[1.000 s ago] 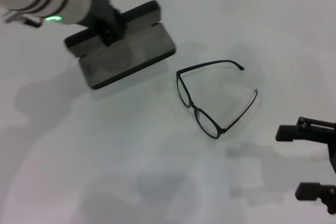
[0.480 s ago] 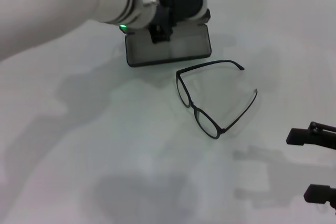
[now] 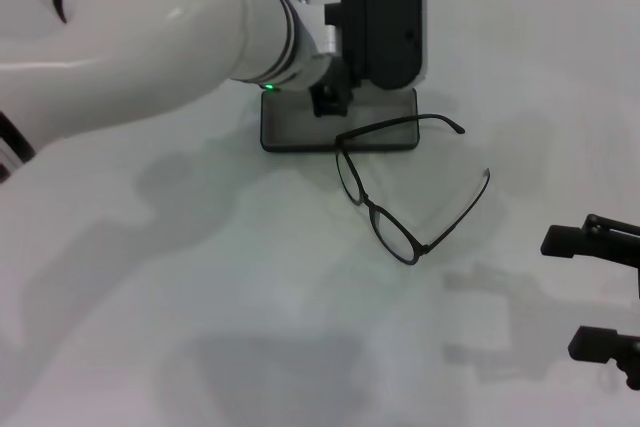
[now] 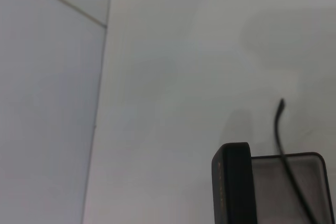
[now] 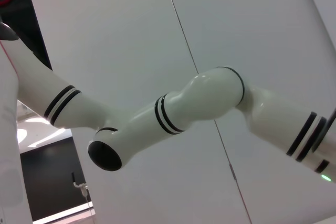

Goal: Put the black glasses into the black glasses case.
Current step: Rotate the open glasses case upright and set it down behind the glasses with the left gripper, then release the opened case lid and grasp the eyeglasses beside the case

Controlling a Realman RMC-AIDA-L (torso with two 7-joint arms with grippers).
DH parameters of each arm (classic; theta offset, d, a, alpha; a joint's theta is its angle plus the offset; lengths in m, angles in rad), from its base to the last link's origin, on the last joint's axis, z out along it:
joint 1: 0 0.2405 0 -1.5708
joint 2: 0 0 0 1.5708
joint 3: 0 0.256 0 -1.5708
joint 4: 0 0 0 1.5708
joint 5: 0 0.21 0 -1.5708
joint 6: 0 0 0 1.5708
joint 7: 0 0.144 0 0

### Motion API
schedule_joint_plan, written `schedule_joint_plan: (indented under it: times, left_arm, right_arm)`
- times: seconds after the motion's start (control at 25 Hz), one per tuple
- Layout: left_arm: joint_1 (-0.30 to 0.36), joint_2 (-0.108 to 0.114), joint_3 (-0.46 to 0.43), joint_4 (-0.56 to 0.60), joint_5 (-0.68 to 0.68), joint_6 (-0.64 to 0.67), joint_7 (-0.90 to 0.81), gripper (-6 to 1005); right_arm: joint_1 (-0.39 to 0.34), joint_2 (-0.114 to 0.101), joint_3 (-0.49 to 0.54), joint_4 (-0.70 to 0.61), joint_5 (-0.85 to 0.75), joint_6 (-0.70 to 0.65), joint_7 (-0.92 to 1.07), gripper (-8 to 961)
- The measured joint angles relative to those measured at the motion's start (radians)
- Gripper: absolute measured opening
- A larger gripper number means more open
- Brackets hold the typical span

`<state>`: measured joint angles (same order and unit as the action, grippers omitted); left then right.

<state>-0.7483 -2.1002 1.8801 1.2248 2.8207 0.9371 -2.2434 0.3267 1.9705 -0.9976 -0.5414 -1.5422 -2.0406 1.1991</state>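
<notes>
Black glasses case (image 3: 345,127) lying open at upper centre of the head view, lid being clamped upright by the left gripper (image 3: 330,97), black glasses (image 3: 385,197) lying mid-frame, one temple tip reaching over the case, right gripper (image 3: 600,297) being held spread at lower right, well apart from the glasses

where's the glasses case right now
In the head view the black glasses case sits open at the far middle of the table, held by the left gripper, one arm of the black glasses overlapping it.
</notes>
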Motion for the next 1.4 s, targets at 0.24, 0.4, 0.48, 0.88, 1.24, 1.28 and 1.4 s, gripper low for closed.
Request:
schedule_joint_plan:
  times: [0.24,0.4,0.48,0.88,1.24,1.28,1.4]
  left_arm:
    - [-0.005,-0.001,0.034,0.002,-0.032,-0.002,-0.004,261]
    - [-0.01,-0.003,0.038,0.002,-0.034,-0.001,-0.018,265]
    - [-0.011,-0.003,0.039,0.002,-0.031,0.001,-0.026,267]
    - [-0.012,0.0,0.048,0.001,-0.02,0.005,-0.049,279]
    - [0.013,0.003,0.045,0.108,-0.019,0.042,-0.05,280]
    - [0.023,0.004,0.042,0.134,-0.021,0.052,-0.05,280]
    - [0.067,0.004,0.023,0.238,-0.032,0.081,-0.05,280]
  right_arm:
    - [0.009,-0.001,0.001,0.0,0.0,0.008,0.001,884]
    - [0.008,-0.001,0.007,0.0,0.0,0.009,0.0,884]
    - [0.007,0.0,0.013,0.0,0.0,0.009,-0.001,884]
    - [0.005,0.001,0.014,0.0,0.0,0.009,-0.003,884]
    - [0.005,-0.002,0.028,0.01,-0.001,0.039,0.011,885]
    - [0.005,-0.003,0.031,0.009,-0.001,0.06,0.024,884]
    - [0.005,-0.011,0.039,-0.018,-0.007,0.153,0.09,882]
